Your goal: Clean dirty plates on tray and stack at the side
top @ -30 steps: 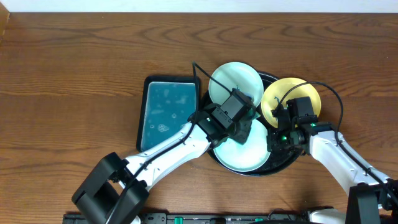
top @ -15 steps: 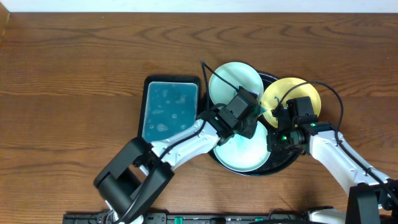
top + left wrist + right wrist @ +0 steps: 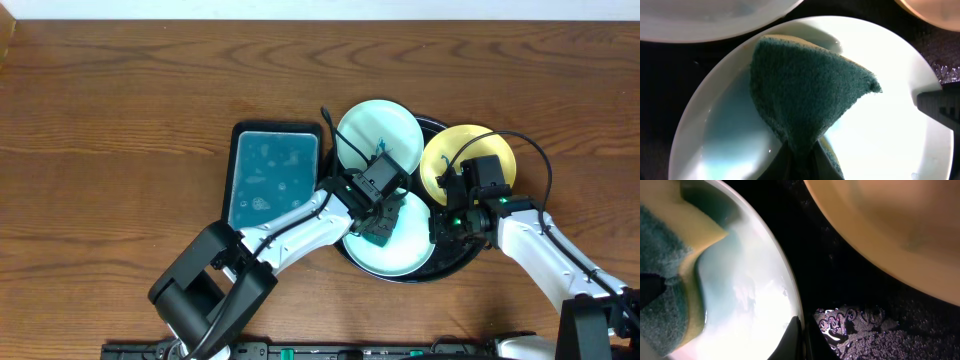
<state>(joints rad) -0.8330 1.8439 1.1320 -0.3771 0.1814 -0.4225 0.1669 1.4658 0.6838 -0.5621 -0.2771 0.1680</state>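
Mint plate (image 3: pixel 400 255), 6 o'clock on tray (image 3: pixel 448 265): stiff, light, likely wet-slick; take by rim; left claw (image 3: pixel 378 220) pinches sponge (image 3: pixel 805 90); right claw (image 3: pixel 800 332) pressed together at 3 o'clock rim.

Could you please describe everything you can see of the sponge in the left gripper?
The sponge has a coarse dark green scouring face over yellow foam. The left gripper pinches it around its middle, so it bends into a wedge. Its wide end rests on the pale plate nearest the robot, on the black tray.
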